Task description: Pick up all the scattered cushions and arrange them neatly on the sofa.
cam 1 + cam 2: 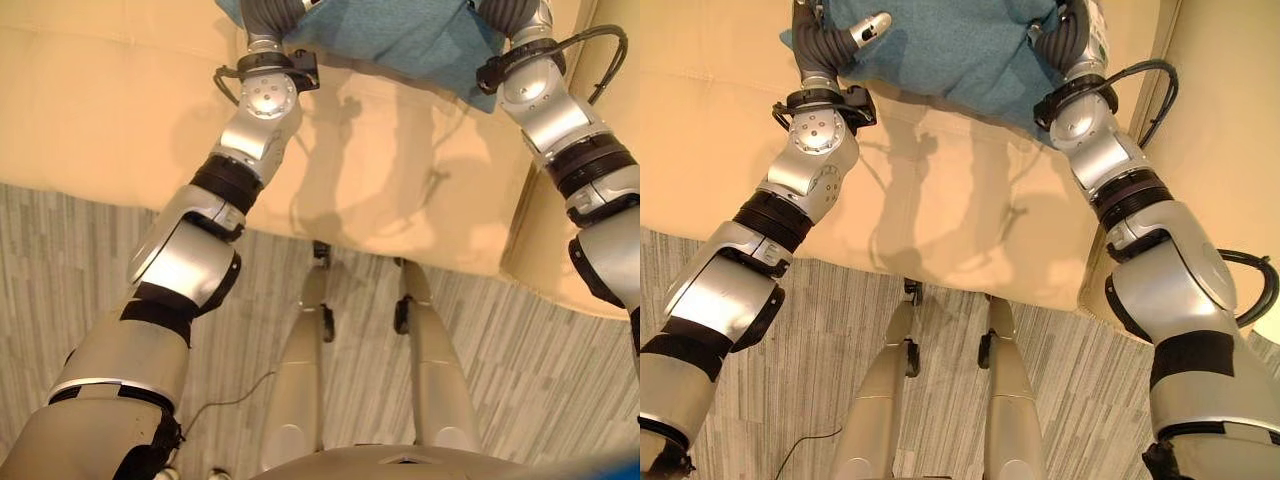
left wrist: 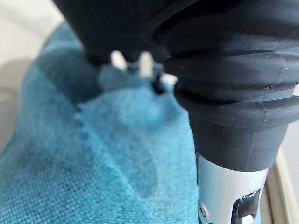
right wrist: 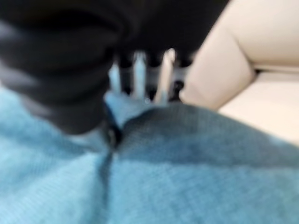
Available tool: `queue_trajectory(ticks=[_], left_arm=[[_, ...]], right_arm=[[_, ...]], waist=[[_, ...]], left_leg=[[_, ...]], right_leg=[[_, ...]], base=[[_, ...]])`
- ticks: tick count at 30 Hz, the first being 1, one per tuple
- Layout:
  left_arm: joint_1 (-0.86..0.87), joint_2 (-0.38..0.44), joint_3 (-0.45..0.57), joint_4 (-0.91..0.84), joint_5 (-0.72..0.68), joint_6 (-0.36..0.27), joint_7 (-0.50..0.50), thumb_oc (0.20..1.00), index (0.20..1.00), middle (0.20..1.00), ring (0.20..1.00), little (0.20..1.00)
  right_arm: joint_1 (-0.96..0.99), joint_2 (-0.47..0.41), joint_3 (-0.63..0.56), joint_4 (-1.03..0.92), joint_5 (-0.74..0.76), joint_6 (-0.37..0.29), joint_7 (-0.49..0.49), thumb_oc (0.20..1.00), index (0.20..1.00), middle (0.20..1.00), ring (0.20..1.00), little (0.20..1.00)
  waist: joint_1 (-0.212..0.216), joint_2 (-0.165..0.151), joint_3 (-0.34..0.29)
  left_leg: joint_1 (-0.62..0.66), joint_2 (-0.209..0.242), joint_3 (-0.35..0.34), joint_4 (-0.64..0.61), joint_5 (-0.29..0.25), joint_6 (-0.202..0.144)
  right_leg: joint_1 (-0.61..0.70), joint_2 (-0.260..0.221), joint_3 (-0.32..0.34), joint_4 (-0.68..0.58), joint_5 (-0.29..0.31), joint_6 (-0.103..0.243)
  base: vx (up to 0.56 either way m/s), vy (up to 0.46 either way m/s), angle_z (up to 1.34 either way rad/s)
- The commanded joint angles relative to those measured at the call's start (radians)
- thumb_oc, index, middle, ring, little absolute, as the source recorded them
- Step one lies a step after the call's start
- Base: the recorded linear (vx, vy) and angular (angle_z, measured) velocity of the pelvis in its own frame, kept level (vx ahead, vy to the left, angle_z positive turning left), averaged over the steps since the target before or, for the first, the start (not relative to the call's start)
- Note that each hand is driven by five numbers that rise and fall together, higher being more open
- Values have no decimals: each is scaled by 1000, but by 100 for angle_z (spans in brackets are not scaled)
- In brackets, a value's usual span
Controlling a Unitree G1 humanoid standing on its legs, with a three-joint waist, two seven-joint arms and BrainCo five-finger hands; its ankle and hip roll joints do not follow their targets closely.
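A teal cushion [image 1: 950,45] lies at the far side of the beige sofa seat [image 1: 940,200], with one of my hands at each end. My left hand [image 1: 825,40] rests open at its left corner: the thumb [image 1: 875,25] lies across the top of the fabric, and the left wrist view has the fingers [image 2: 145,63] spread over the cloth [image 2: 93,163]. At the right corner my right hand [image 1: 1065,35] is against the cushion, its dark cover above the fabric [image 3: 187,177]. That hand is closed on the cloth.
The sofa's armrest [image 1: 1230,120] rises at the right, close to my right arm. The seat's front edge runs across the middle of the view, with grey striped floor [image 1: 60,260] below it. Cream upholstery [image 3: 243,51] stands just behind the cushion.
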Motion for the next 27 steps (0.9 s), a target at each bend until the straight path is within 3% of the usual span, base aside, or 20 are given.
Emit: queue_trajectory(ticks=[1,27], left_arm=[[-163,-39,-38,-50,6,-75,-78,1000,1000,1000,1000,1000],[-148,-31,-67,-70,-14,-78,-97,1000,1000,1000,1000,1000]], right_arm=[[-266,-88,15,5,9,-54,-46,200,200,200,200,200],[-360,-149,134,51,-6,-41,-7,200,200,200,200,200]], waist=[[-15,-24,-11],[-16,-42,0]], left_leg=[[90,-39,-27,-18,-47,-54],[116,-30,-27,-18,-44,-64]], right_leg=[[108,15,-11,-92,12,97],[141,20,-28,-97,9,94]], base=[[0,0,0],[-1,-5,0]])
